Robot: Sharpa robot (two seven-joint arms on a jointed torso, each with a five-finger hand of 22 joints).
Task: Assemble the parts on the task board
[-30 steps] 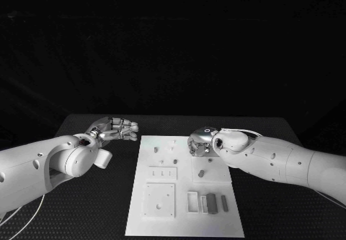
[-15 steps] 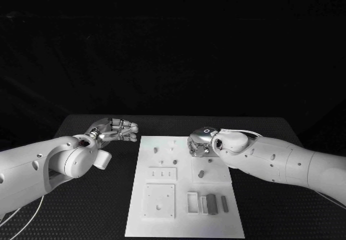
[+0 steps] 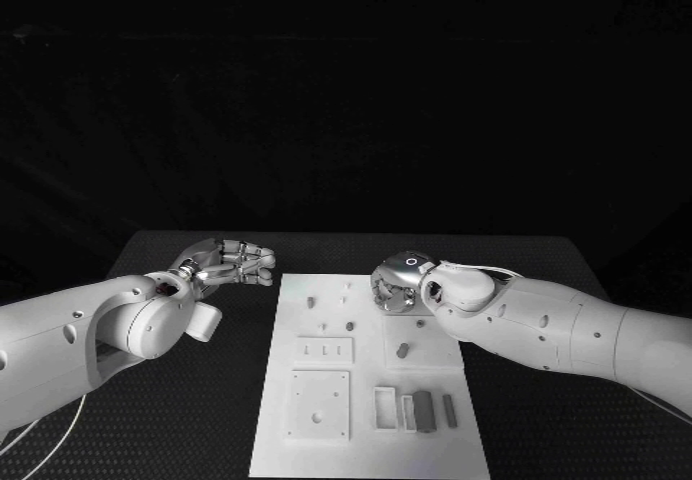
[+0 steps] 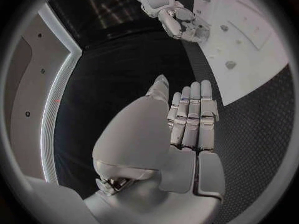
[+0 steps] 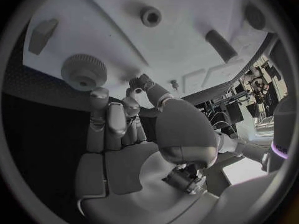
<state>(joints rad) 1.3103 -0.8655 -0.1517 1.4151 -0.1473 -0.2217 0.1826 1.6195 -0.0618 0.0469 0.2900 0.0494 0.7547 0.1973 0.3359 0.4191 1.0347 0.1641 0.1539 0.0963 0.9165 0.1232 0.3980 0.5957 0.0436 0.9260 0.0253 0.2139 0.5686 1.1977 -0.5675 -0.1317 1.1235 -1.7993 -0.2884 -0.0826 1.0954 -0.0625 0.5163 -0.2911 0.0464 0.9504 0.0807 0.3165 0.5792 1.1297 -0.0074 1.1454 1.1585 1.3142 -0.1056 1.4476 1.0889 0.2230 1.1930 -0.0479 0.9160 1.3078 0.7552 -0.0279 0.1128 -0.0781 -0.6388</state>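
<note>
Two hands we see from the head: our left hand (image 3: 231,262) partly open, empty, beside the task board (image 3: 368,400); our right hand (image 3: 400,287) over its far edge. Left wrist: fingers together, nothing held. Right wrist: fingers closed on a part, above a knurled part (image 5: 84,71).

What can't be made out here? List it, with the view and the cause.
1. Head view: what lies under the right hand on the board; the hand covers it.
2. Head view: the shapes of the grey parts near the board's front edge; too small.
3. Left wrist view: the far part of the board; cut off by the circle's rim.
</note>
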